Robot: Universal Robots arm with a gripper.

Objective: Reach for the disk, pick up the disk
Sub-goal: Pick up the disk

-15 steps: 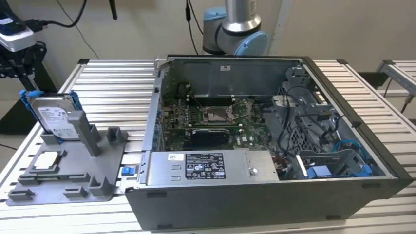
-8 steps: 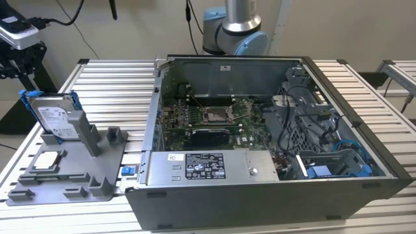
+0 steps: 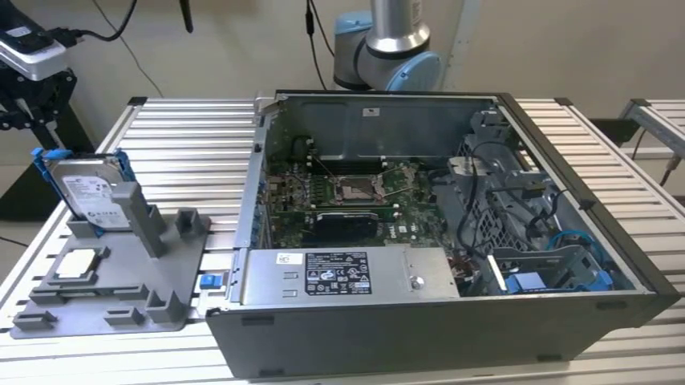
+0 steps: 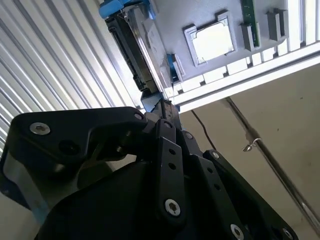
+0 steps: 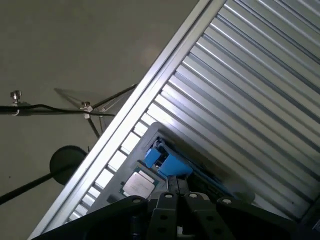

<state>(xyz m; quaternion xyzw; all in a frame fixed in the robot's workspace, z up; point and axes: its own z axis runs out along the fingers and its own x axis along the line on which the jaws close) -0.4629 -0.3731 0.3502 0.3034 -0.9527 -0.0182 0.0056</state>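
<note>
The disk (image 3: 88, 192), a silver-grey drive with a white label in a blue bracket, stands upright in a slot of the grey fixture (image 3: 128, 301) at the exterior view's left. My gripper (image 3: 26, 100) hangs above and to the left of it, and grips its blue bracket. In the second wrist view the gripper (image 4: 156, 105) looks shut, its tip pointing at the disk's (image 4: 132, 47) edge. In the first wrist view the disk's blue bracket (image 5: 167, 162) lies at the gripper's tip.
A small square silver chip (image 3: 80, 263) lies flat on the fixture near the disk. An open computer case (image 3: 450, 241) fills the slatted table's (image 3: 192, 144) middle and right. The table's edge and the floor are close to the gripper.
</note>
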